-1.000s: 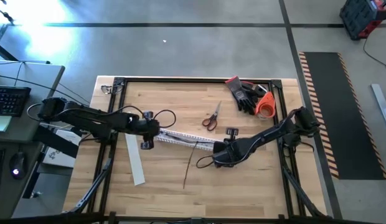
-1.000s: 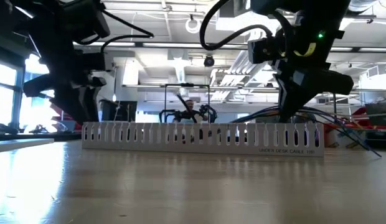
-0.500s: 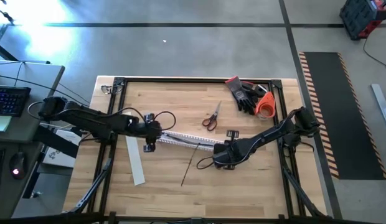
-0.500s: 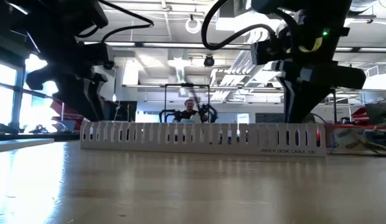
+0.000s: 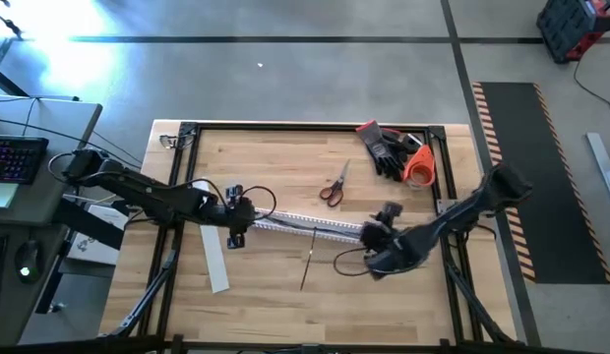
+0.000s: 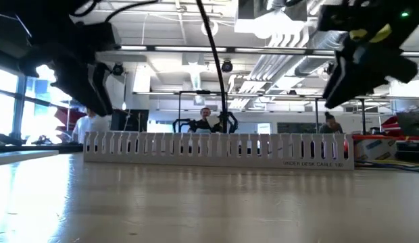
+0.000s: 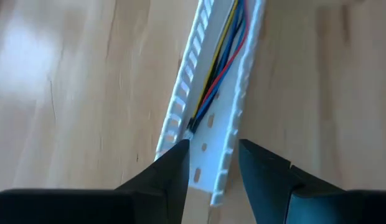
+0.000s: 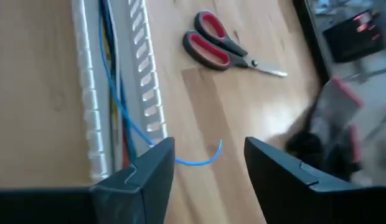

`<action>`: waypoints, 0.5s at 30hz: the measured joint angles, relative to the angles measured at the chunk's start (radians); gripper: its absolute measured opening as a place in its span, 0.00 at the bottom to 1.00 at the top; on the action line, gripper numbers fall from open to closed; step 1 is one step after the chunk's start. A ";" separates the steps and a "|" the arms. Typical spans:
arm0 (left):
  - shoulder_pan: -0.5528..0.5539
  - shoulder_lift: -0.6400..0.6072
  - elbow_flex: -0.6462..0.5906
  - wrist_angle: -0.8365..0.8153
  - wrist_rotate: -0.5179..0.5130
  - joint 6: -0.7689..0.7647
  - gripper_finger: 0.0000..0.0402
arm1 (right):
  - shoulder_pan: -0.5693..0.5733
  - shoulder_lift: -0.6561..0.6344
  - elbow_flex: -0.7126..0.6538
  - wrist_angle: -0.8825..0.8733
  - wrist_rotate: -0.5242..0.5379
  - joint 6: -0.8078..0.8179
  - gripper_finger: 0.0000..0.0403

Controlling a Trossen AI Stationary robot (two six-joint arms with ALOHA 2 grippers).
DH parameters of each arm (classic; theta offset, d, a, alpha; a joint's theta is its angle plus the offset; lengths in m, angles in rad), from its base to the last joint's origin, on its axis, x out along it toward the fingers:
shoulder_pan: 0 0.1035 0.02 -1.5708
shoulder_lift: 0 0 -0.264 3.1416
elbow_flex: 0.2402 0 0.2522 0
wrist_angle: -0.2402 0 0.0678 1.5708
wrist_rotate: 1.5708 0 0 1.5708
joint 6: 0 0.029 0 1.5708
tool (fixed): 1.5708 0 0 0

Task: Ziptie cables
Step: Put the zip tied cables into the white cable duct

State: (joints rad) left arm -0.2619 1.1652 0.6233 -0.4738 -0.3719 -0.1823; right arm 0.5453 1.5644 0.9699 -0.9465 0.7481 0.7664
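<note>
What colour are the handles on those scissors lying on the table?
The scissors have dark handles with red inner rims; the right wrist view shows them best.

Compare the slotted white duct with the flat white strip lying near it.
The duct has comb-slotted walls; the strip is flat and plain.
The duct holds coloured wires; the strip holds nothing.
The duct runs across the table between the two arms; the strip lies roughly crosswise to it, by the left arm.
Both are long, white and lie on the wood.
</note>
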 joint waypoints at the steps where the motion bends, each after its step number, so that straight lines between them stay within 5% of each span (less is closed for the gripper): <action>1: -0.011 0.000 0.012 0.000 -0.009 0.000 0.30 | 0.007 -0.023 -0.025 0.021 -0.025 0.029 0.45; 8: -0.040 0.000 0.064 0.004 -0.045 0.030 0.30 | 0.008 -0.081 -0.135 0.055 -0.322 0.193 0.45; 15: -0.040 0.000 0.069 0.007 -0.061 0.062 0.30 | -0.025 -0.086 -0.168 0.053 -0.198 0.017 0.43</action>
State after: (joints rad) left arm -0.3016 1.1648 0.6918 -0.4668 -0.4328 -0.1207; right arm 0.5204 1.4780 0.8021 -0.8936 0.5501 0.7835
